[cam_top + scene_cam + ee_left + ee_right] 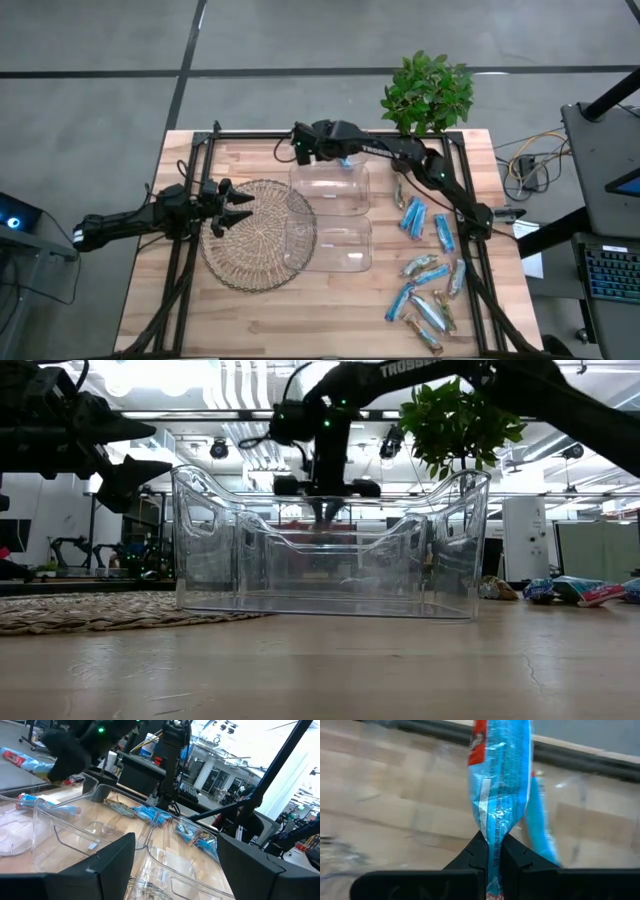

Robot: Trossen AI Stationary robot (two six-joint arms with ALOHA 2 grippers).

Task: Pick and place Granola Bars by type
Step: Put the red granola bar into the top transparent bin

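Note:
My right gripper [343, 158] is over the far clear bin [330, 190], shut on a blue granola bar [500, 780] with a red patch. A blue shape [62, 810] shows at that bin; whether it is a bar or a reflection I cannot tell. Several more granola bars [428, 270], blue and silvery-tan, lie on the table at the right. A second clear bin [338, 247] stands nearer. My left gripper [235, 208] stays open at the left, over the edge of a round wicker tray [250, 250]. My right gripper pinches the blue bar by one flat end of its wrapper [492, 847] between its two fingers. The fingers slant down from the table's right side and lie in line with the bar. The bar reaches out beyond the fingertips, lifted clear above the far bin.
A potted plant [428, 92] stands at the far right corner. The two bins sit one behind the other at mid-table, with the wicker tray touching their left ends. Bare wood lies along the near edge [300, 320]. A black frame borders the table's left and right sides.

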